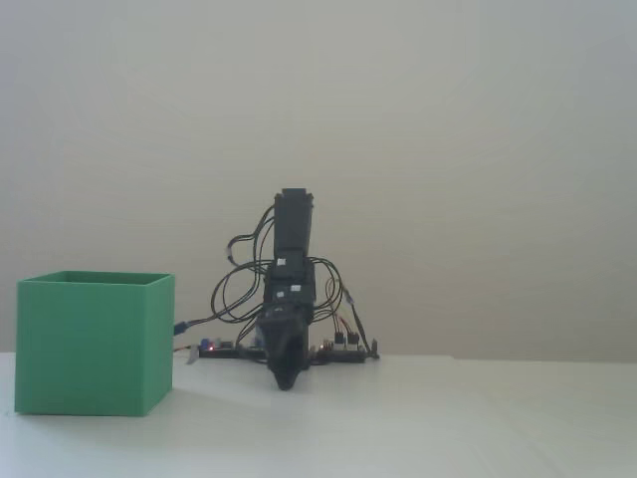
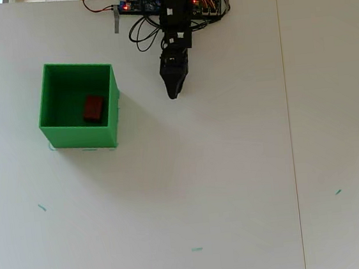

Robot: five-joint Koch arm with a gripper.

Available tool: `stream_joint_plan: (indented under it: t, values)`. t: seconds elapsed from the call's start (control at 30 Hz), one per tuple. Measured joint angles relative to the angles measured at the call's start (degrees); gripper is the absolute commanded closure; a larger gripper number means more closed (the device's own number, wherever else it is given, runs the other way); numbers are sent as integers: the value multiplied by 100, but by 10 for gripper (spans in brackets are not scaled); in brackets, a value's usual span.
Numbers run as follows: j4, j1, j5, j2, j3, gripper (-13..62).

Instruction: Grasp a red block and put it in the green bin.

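Gripper tip points down at the table, jaws drawn together to a single dark point in overhead view, no gap seen between them, nothing held. In fixed view the gripper tip sits low, right at or just above the table surface; can't tell if touching. Arm folded back over its base, upper link nearly upright in fixed view, black cables looping round it. Base + circuit boards w/ small red lights at far edge of table, wires bunched there.

Red block lies flat on the floor inside the green bin, roughly mid-floor, a bit toward the right wall in overhead view. Block not visible in fixed view, hidden by the bin walls. Bin stands upright on the white table, left of gripper in both views, near but apart from it. A few small teal marks on the table nearer the camera, thin seam line running down right side.
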Motion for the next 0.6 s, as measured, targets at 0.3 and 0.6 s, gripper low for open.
stream_joint_plan:
  t: [0.3,0.6]
  values:
    - [0,-62,0,0,0,159]
    - [-9,-62,0,0,0,158]
